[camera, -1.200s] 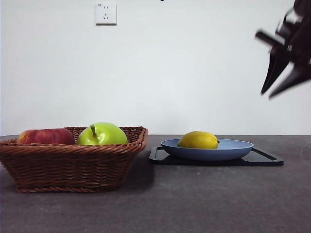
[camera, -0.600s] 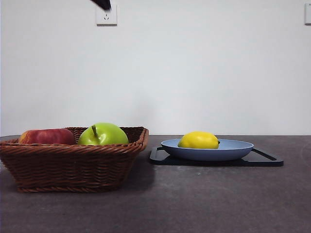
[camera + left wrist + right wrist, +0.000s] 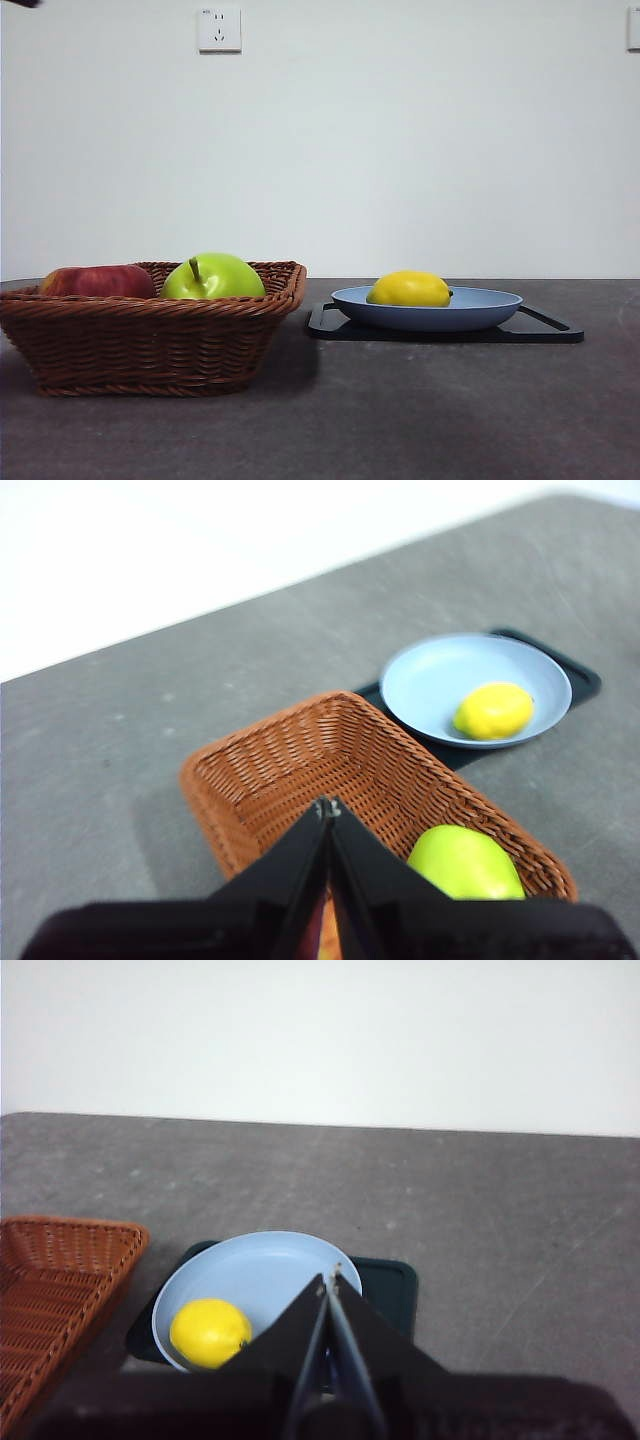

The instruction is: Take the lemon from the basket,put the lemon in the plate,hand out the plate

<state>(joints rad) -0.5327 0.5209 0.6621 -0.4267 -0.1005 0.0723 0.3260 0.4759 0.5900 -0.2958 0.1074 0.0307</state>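
The yellow lemon (image 3: 408,289) lies in the light-blue plate (image 3: 490,306), toward its left side; it also shows in the left wrist view (image 3: 493,710) and the right wrist view (image 3: 210,1332). The plate (image 3: 270,1270) rests on a flat black tray (image 3: 545,329). The brown wicker basket (image 3: 150,340) stands left of the plate. My left gripper (image 3: 327,810) is shut and empty, high above the basket (image 3: 300,770). My right gripper (image 3: 330,1282) is shut and empty, high up and back from the plate. In the front view only a black tip (image 3: 22,3) shows at the top left corner.
The basket holds a green apple (image 3: 212,277) with a stem and a red apple (image 3: 98,281). The green apple also shows in the left wrist view (image 3: 465,863). A white wall with a socket (image 3: 219,29) stands behind the grey table (image 3: 420,410).
The arm at the right side a second ago has lifted out of the front view. A black tip near the socket has moved to the top left corner. The lemon, plate and basket have not moved.
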